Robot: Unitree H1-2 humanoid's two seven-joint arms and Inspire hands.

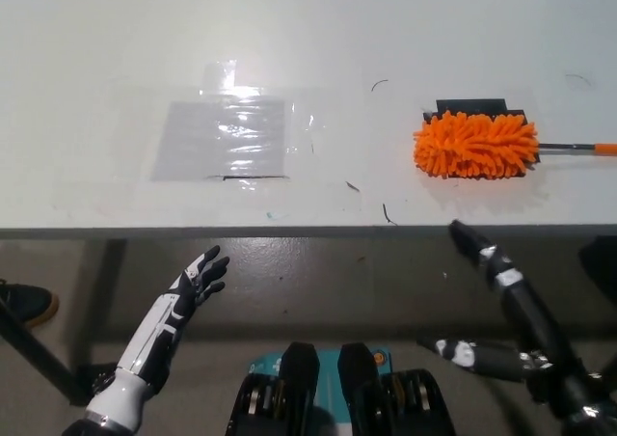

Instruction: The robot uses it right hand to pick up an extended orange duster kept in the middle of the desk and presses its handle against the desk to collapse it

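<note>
Orange duster [476,145] lies untouched at your 2 o'clock; right hand [482,301] below the desk [96,69] edge, fingers spread, empty; left hand [198,280] rests open

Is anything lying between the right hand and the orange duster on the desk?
Nothing visible does. The right hand is below the desk edge, open, and the desk between it and the orange duster is bare. The left hand rests low at the left.
</note>
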